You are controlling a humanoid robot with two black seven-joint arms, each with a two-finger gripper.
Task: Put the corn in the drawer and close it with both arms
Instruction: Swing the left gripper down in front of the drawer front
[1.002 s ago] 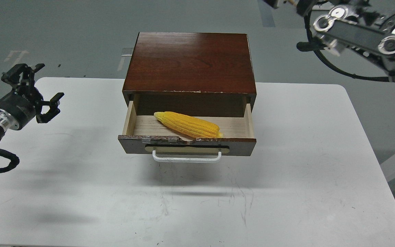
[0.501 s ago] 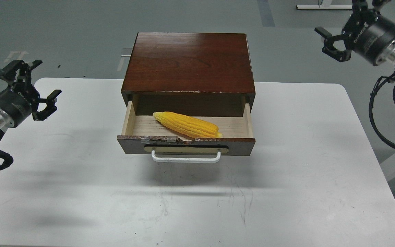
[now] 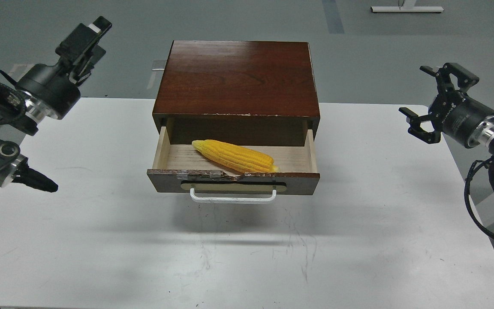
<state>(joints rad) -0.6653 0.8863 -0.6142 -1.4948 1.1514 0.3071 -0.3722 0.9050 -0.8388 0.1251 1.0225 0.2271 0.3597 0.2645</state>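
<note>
The yellow corn point(image 3: 234, 156) lies slanted inside the open drawer point(image 3: 302, 182), its thick end resting against the chipped front edge. The drawer is pulled out of the reddish-brown box point(image 3: 236, 77); its white bar handle point(image 3: 233, 198) faces me. My left gripper point(image 3: 86, 36) is raised at the far left of the box, above the table's back edge, and is seen edge-on, so its fingers cannot be told apart. My right gripper point(image 3: 412, 90) is open and empty, right of the box over the table's right edge.
The box stands at the back middle of a white table point(image 3: 247, 257). A second dark link of the left arm point(image 3: 32, 182) reaches over the table's left edge. Loose cables point(image 3: 472, 201) hang by the right arm.
My left gripper has risen and turned toward the box's back left. My right gripper has come down from the upper right to well above drawer height at the table's right edge. Corn and drawer have not moved.
</note>
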